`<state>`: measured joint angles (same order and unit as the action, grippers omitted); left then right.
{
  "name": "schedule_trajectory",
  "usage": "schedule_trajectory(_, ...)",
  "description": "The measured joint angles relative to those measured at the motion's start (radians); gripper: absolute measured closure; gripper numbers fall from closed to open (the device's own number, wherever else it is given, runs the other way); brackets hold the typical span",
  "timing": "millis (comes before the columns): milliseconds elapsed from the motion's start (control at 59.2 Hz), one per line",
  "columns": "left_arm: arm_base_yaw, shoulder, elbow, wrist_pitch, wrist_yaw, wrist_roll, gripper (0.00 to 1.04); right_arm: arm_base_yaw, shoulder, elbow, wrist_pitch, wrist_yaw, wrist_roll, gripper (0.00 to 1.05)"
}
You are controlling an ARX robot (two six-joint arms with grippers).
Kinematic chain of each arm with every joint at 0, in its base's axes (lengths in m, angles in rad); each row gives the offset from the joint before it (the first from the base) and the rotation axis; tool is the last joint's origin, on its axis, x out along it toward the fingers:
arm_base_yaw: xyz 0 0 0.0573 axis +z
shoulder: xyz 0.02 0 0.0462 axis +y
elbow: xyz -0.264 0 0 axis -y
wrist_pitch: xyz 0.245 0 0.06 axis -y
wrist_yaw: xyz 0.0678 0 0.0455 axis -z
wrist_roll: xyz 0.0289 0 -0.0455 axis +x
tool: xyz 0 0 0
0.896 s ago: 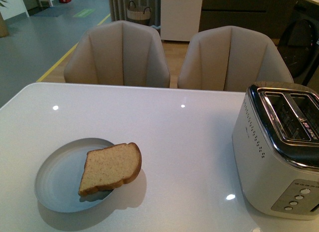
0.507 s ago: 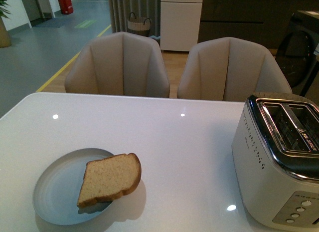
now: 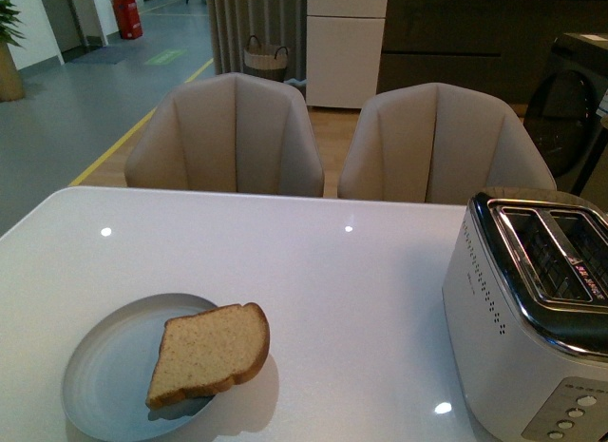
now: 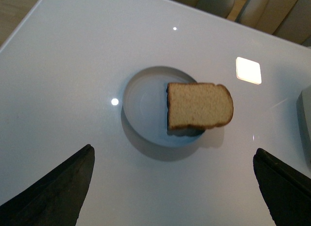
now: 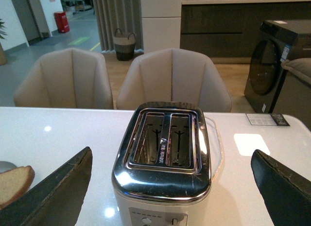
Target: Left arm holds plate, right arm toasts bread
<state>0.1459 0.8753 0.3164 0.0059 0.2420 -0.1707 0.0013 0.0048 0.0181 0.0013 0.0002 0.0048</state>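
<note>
A pale blue-grey plate [image 3: 106,366] rests on the white table at the near left. The brown bread [image 3: 211,353] lies across the plate's right rim, with its rounded top jutting over the table. In the left wrist view my left gripper [image 4: 173,149] hovers above the table, open and empty, short of the plate [image 4: 143,104] and the bread [image 4: 199,105]. My right gripper [image 5: 171,151] is open and empty, with the toaster [image 5: 165,187] seen between its fingers; one corner of the bread [image 5: 14,183] shows at that view's edge. Neither arm appears in the front view.
A white and chrome two-slot toaster [image 3: 532,309] stands at the table's right side, slots up. Two beige chairs [image 3: 228,133] [image 3: 437,143] stand behind the far table edge. A dark appliance [image 3: 570,100] is at the back right.
The front view has tilted upward, so plate, bread and toaster sit lower in the picture. On the table itself nothing has shifted.
</note>
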Motion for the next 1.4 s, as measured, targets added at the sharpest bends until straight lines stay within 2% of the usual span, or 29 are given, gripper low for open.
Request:
schedule_trajectory(186, 0.036, 0.499, 0.138, 0.275, 0.007, 0.026, 0.07, 0.0, 0.0, 0.0, 0.0, 0.0, 0.0, 0.09)
schedule_trajectory(372, 0.035, 0.938, 0.297, 0.355, -0.036, 0.1, 0.07, 0.0, 0.0, 0.0, 0.0, 0.0, 0.0, 0.09)
schedule_trajectory(541, 0.026, 1.114, 0.388, 0.343, -0.05, 0.16, 0.07, 0.0, 0.0, 0.0, 0.0, 0.0, 0.0, 0.09)
schedule_trajectory(811, -0.001, 1.319, 0.578, 0.298, -0.021, 0.223, 0.07, 0.0, 0.0, 0.0, 0.0, 0.0, 0.0, 0.09)
schedule_trajectory(1099, -0.023, 1.422, 0.684, 0.224, -0.033, 0.266, 0.07, 0.0, 0.0, 0.0, 0.0, 0.0, 0.0, 0.09)
schedule_trajectory(1403, -0.047, 1.485, 0.792, 0.057, -0.013, 0.305, 0.07, 0.0, 0.0, 0.0, 0.0, 0.0, 0.0, 0.09)
